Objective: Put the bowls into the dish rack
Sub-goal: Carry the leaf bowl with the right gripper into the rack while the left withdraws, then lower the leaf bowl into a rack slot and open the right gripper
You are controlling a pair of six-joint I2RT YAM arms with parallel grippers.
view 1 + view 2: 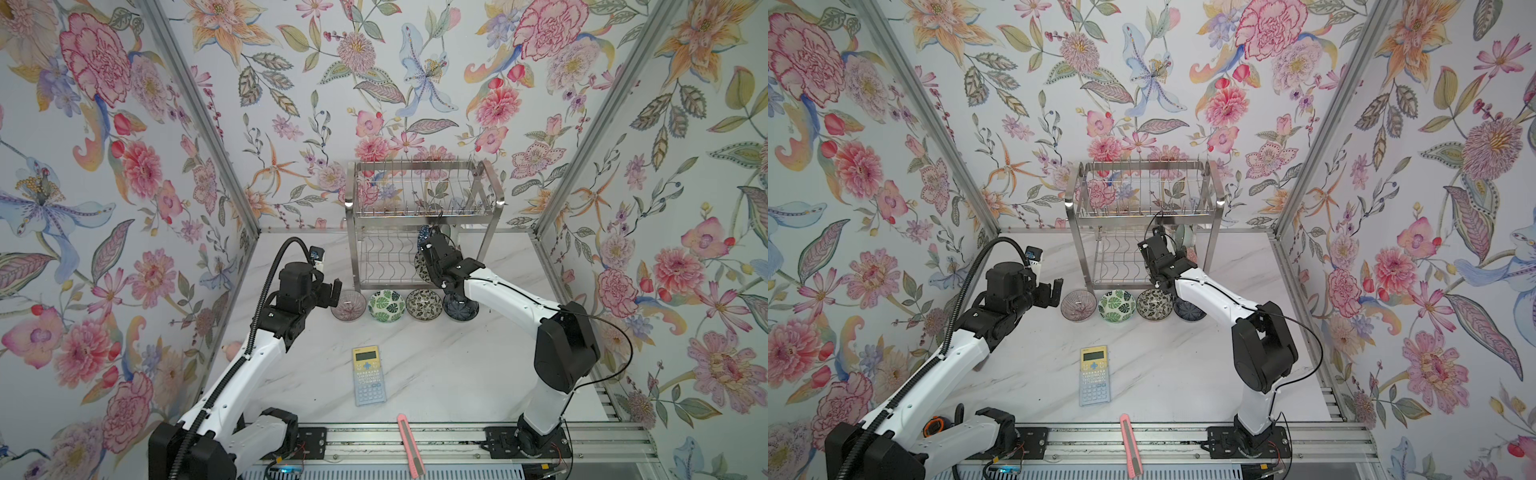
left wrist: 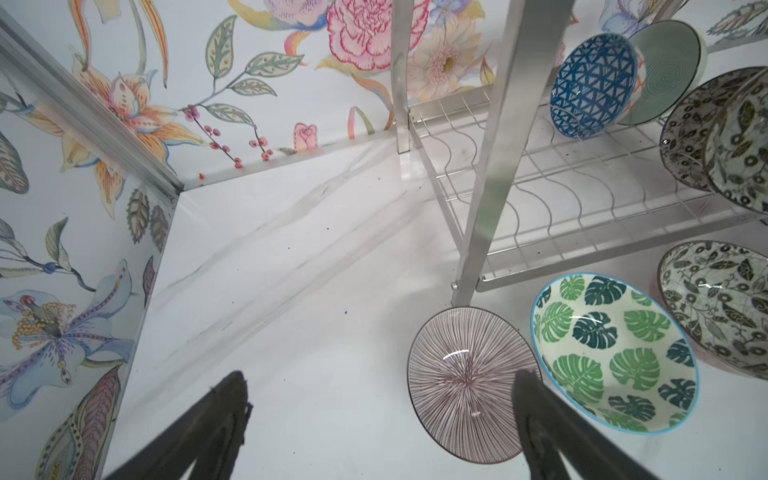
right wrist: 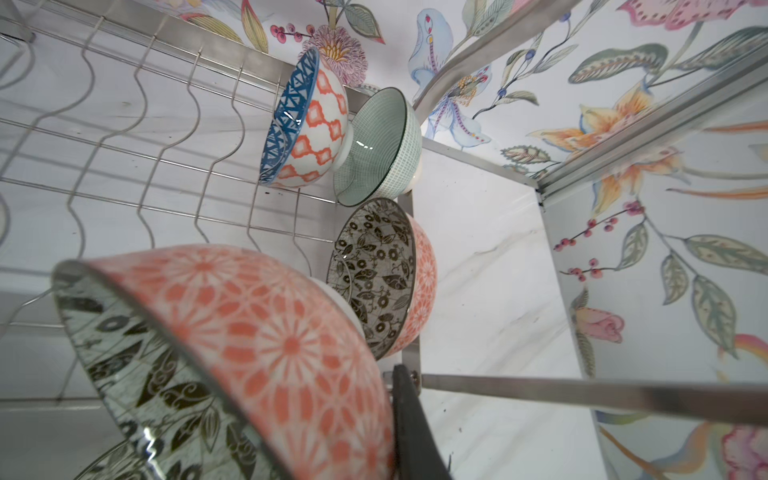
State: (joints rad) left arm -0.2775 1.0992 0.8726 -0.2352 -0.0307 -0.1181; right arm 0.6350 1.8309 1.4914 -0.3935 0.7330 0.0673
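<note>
Where rack (image 1: 386, 221) stands, right hand (image 1: 428, 251) grips bowl (image 3: 257, 332)

Both top views look down from high and near over the whole worktop (image 1: 436, 374); both wrist views sit close, sharing the lower tier of the dish rack (image 2: 490, 166).

A yellow-and-blue calculator (image 1: 369, 376) is laid flat on the white marbled counter (image 1: 457, 365), well apart from a pink utility knife (image 1: 410, 444) that is set across the aluminium rail (image 1: 457, 436) at the near edge, and floral wallpaper (image 1: 104, 166) is seen on the enclosing walls.
</note>
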